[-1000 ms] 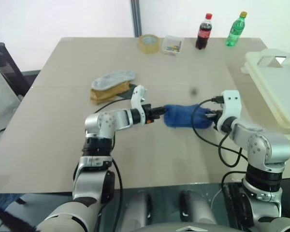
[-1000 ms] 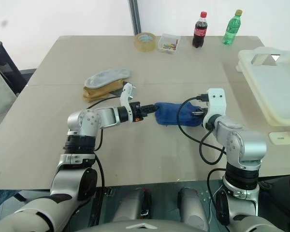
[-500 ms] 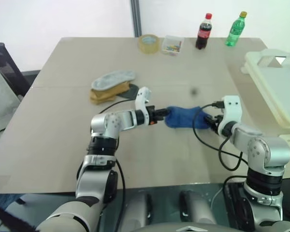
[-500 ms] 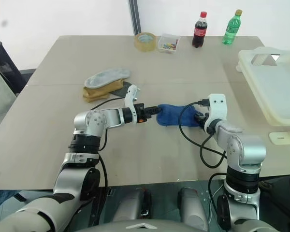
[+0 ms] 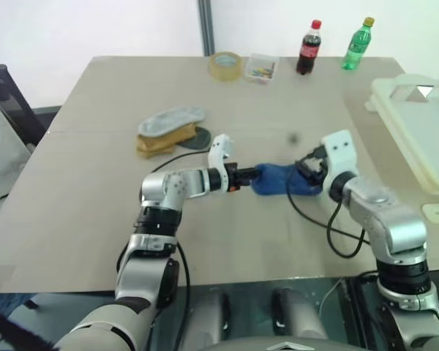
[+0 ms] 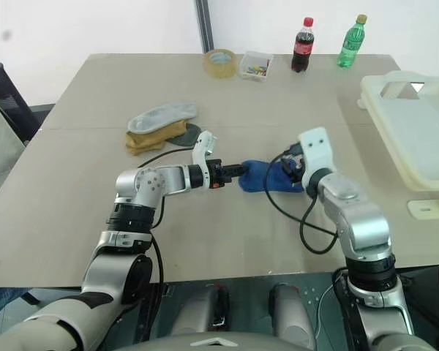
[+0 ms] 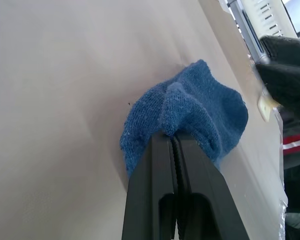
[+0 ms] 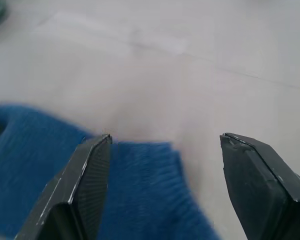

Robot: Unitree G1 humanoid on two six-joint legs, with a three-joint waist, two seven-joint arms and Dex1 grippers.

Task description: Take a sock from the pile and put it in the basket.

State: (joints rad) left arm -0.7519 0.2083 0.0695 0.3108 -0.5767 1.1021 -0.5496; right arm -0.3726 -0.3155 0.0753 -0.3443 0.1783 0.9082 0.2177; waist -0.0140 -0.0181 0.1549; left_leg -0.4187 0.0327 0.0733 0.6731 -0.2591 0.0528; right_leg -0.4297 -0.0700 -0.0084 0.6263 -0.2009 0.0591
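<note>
- While the left hand (image 7: pixel 176 142) is clamped on a fold at one end of the soft royal-blue fabric sock (image 5: pixel 282 180), the sock lies across the near middle of the pale wooden table (image 5: pixel 95 168), well apart from everything else.
- The right hand (image 8: pixel 162 145) stands at the sock's other end with its black fingers (image 8: pixel 87 170) spread wide and nothing between them; the sock's edge lies just under them.
- Risk, as I judge it: with one end pinched and the other free, a lift now would leave the sock dangling, and it could drag on the table or slip out of the thin fold.
- If the right hand closes too high it may catch only air; too low and it may press the fabric flat instead of gathering it.
- Farther off to the left sits the small pile of socks (image 5: pixel 168 131), a light grey one on top of a mustard-yellow one.
- Far right, the large cream-white rectangular plastic basket (image 5: pixel 395 110) waits at the table's edge; its thick rim could snag a hanging sock on the way over.
- At the far edge stand a roll of tape (image 5: pixel 225 66), a small clear box (image 5: pixel 261 69), a cola bottle (image 5: pixel 308 48) and a green bottle (image 5: pixel 356 45).
</note>
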